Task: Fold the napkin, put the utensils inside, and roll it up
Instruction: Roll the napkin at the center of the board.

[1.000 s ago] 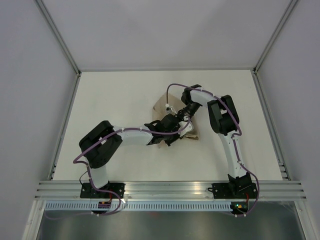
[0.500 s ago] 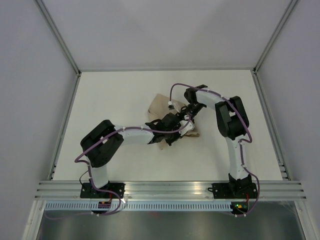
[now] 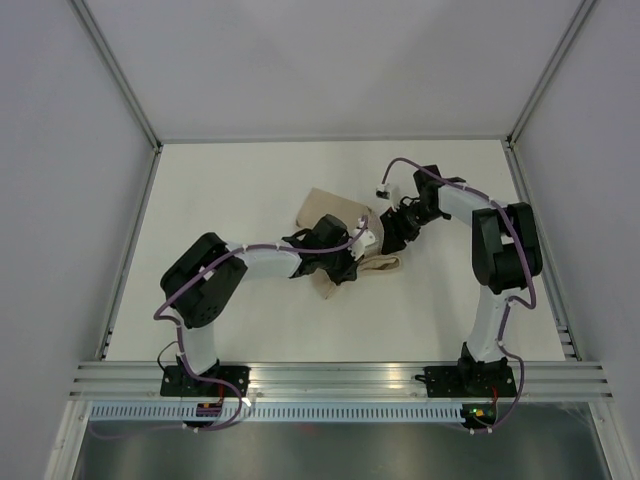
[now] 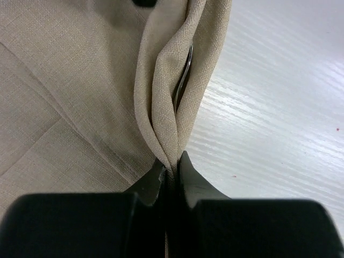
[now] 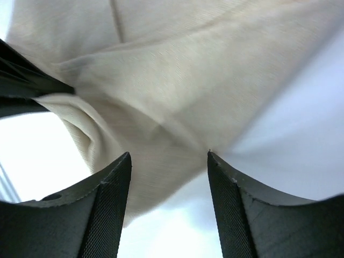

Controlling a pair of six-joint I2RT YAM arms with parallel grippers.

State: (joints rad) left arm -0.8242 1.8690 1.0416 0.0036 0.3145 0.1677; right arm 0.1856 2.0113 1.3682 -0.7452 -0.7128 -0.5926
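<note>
Overhead, bright, even, diffuse light washes the white table (image 3: 230, 200); only faint soft shadows lie under the arms around the napkin (image 3: 322, 205). At the left wrist the napkin (image 4: 70, 80) shows crisp weave, pale glare streaks the table (image 4: 279, 107) right of it, and the left gripper (image 4: 172, 164) below it is near-black. At the right wrist the napkin (image 5: 204, 80) is smeared soft, the table below it is blown out bluish-white, and the mesh on the right gripper (image 5: 169, 156) is sharp.
</note>
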